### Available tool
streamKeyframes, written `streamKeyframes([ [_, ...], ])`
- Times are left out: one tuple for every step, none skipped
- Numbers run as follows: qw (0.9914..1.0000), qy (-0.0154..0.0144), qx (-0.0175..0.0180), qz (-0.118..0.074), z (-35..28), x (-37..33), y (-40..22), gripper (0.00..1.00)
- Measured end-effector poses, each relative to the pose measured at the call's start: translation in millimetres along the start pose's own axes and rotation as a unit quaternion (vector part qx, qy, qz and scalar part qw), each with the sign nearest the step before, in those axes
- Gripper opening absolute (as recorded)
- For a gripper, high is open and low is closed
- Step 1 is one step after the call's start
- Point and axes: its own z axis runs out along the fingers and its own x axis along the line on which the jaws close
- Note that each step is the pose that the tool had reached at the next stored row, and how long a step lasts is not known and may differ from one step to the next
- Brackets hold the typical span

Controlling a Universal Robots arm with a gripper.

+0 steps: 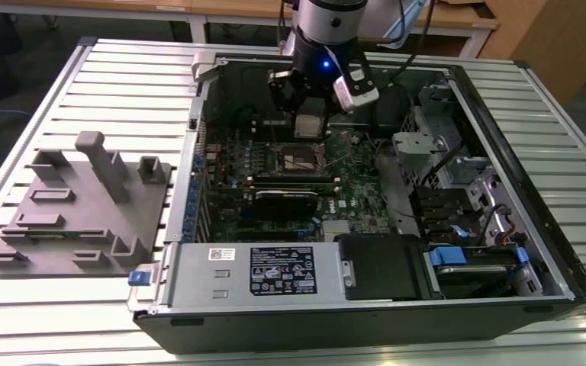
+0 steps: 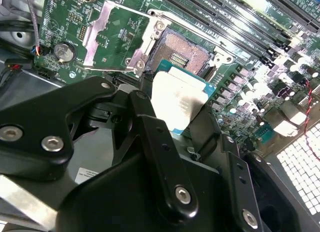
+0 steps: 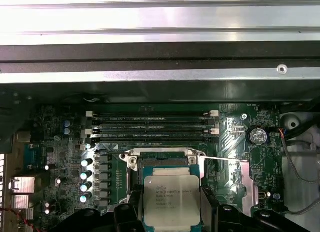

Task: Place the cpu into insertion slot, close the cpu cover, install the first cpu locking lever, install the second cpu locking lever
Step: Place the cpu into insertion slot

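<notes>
My gripper point(image 1: 310, 128) hangs inside the open computer case, just behind the insertion slot point(image 1: 301, 158) on the green motherboard point(image 1: 359, 202). It is shut on the cpu point(image 3: 171, 198), a flat square chip with a silver top, held by two opposite edges between the black fingers point(image 3: 131, 210). In the second wrist view the cpu point(image 2: 176, 99) hovers tilted, close above the insertion slot point(image 2: 183, 52), whose dark contact field lies bare. The cpu cover point(image 2: 113, 35), a silvery frame plate, is swung open to one side of the slot. A thin locking lever point(image 3: 220, 159) sticks out sideways.
Memory slots point(image 3: 150, 126) run along one side of the socket and a coin battery point(image 3: 258, 136) sits near the cover. A black card point(image 1: 284, 200), power supply point(image 1: 272, 271) and drive bays point(image 1: 461, 206) crowd the case. A grey fixture point(image 1: 79, 210) stands on the slatted table at the exterior view's left.
</notes>
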Motion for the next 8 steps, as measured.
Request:
streamKeyframes([
  [1.00000,0.0000,-0.0001,0.000,0.1,0.0,0.0,0.54],
  [1.00000,-0.0001,-0.0001,0.000,0.1,0.0,0.0,0.54],
  [1.00000,-0.0001,-0.0001,0.000,0.1,0.0,0.0,0.54],
  [1.00000,0.0000,-0.0001,0.000,0.1,0.0,0.0,0.54],
  [1.00000,-0.0001,-0.0001,0.000,0.1,0.0,0.0,0.54],
  [1.00000,0.0000,-0.0001,0.000,0.2,0.0,0.0,0.54],
  [1.00000,-0.0001,-0.0001,0.000,0.2,0.0,0.0,0.54],
  [1.00000,-0.0001,-0.0001,0.000,0.2,0.0,0.0,0.54],
])
